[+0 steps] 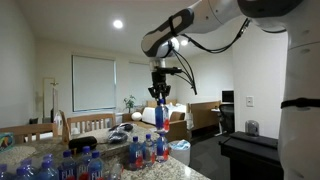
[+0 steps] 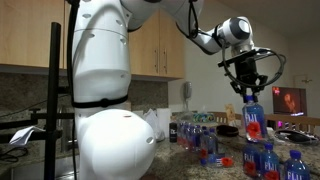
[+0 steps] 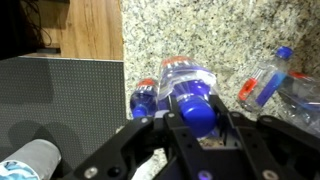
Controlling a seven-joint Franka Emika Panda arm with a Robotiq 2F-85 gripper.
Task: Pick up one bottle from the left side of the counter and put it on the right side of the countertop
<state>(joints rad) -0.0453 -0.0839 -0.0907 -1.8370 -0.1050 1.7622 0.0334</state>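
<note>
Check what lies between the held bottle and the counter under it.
Only air, then more bottles standing on the counter; both exterior views show the bottle hanging from the gripper just above them.

Counter [image 3: 200, 30] is light speckled granite. We see many clear, blue-capped water bottles on it. In an exterior view, a standing cluster [image 1: 148, 150] sits toward the counter's end, and a near bunch [image 1: 60, 165] crowds the frame's bottom edge. In an exterior view, a back group [image 2: 198, 135] stands upright, with a front group [image 2: 272, 160] closer to the camera. In the wrist view we see a tipped bottle [image 3: 268, 78] lying on the stone and a second bottle [image 3: 146, 98] near it, pose unclear.
</note>
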